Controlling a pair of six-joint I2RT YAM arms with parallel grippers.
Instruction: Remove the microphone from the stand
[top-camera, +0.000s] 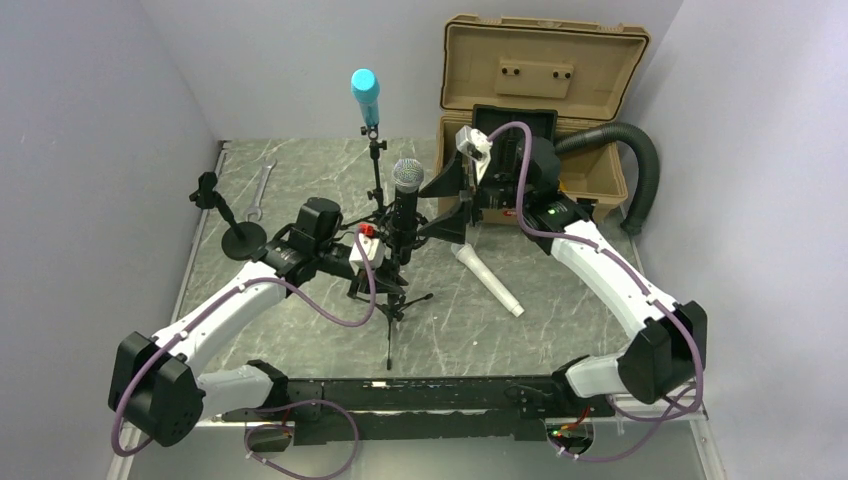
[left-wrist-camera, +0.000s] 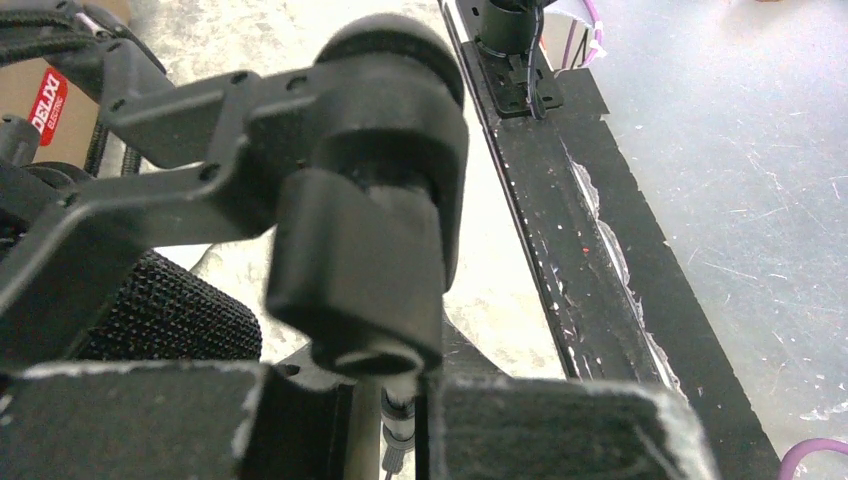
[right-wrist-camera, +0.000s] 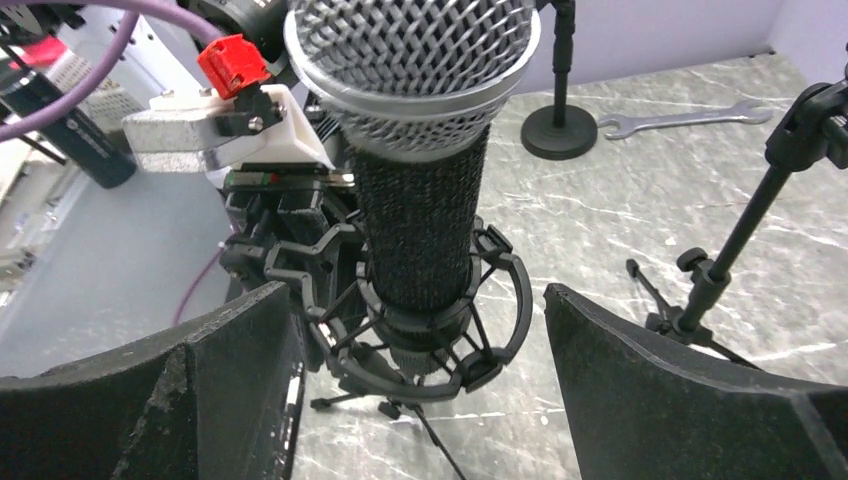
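A grey marbled table (top-camera: 300, 170) sits boxed in by pale lavender walls (top-camera: 100, 120). An open tan case (top-camera: 545, 70) with a black ribbed hose (top-camera: 640, 160) stands at the upper right, a wrench (top-camera: 258, 192) lies at the upper left, and a white tube (top-camera: 487, 280) lies right of centre. A blue microphone (top-camera: 365, 95) on its own tall pole rises at the top centre. The microphone (right-wrist-camera: 420, 200) stands upright at mid-table, seated in the ring mount of the stand (right-wrist-camera: 440, 350). The right gripper (right-wrist-camera: 415, 295) is spread wide, and the microphone sits untouched in the gap ahead of its fingers. In the left wrist view the left gripper (left-wrist-camera: 390, 400) is pressed together around the stand's thin stem. A blurred black joint fills most of that frame, and the microphone's dark mesh is cut off at the left edge. The overhead view hides the grip point behind the left wrist.
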